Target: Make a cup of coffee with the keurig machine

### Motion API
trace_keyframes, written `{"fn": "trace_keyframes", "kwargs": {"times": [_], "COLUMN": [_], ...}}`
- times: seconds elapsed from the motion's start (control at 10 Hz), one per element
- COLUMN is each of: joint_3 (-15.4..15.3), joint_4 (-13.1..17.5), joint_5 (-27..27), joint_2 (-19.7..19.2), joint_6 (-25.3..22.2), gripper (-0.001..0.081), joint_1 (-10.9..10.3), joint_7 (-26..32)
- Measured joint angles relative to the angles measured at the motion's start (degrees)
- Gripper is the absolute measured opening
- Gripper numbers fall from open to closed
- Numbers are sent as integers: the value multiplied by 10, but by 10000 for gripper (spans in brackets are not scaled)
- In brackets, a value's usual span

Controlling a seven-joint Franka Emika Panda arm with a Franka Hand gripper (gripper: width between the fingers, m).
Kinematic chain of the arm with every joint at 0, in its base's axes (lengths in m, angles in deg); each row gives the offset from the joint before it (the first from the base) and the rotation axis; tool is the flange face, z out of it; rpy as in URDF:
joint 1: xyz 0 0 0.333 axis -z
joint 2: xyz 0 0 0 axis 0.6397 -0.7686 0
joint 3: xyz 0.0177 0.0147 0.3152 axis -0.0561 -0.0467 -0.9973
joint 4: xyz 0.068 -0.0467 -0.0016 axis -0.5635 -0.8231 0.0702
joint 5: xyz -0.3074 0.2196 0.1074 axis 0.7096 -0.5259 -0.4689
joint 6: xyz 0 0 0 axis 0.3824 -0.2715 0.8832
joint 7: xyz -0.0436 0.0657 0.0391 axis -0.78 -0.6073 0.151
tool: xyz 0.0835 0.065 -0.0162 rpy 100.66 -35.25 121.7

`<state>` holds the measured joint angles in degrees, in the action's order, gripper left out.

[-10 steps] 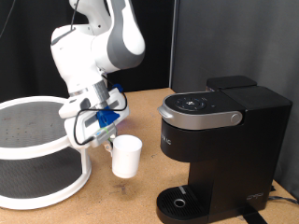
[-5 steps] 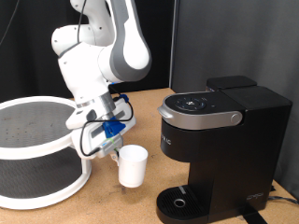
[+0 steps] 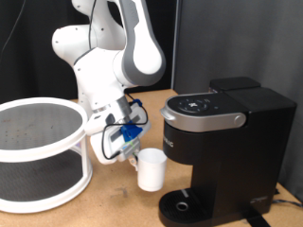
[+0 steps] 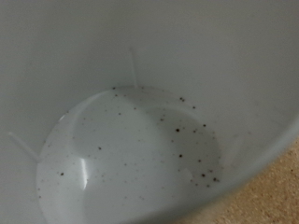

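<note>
The small white cup [image 3: 151,172] hangs just above the wooden table, close to the exterior view's left side of the black keurig machine [image 3: 227,132] and above and left of its round drip tray [image 3: 183,205]. My gripper [image 3: 136,157] is shut on the cup's rim on the side away from the machine. The machine's silver-grey lid is closed. In the wrist view the cup's inside [image 4: 140,112] fills the frame; its bottom is speckled with dark grains and holds no liquid. The fingers do not show there.
A white round two-tier rack [image 3: 38,142] with a mesh top stands at the exterior view's left. A strip of wooden table [image 4: 273,200] shows at the wrist view's corner. Black curtains hang behind.
The arm has carried the cup towards the exterior view's right and lower, from beside the white rack to close beside the keurig machine's front.
</note>
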<state>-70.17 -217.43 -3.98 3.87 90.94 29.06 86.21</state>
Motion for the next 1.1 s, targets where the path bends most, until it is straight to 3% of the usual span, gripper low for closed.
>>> {"fn": "trace_keyframes", "kwargs": {"times": [0.5, 1.1], "joint_3": [-35, -47], "joint_4": [7, 47], "joint_5": [-85, -97], "joint_2": [-1, -36], "joint_6": [19, 38], "gripper": [67, 67], "joint_1": [-8, -8], "joint_7": [56, 52]}}
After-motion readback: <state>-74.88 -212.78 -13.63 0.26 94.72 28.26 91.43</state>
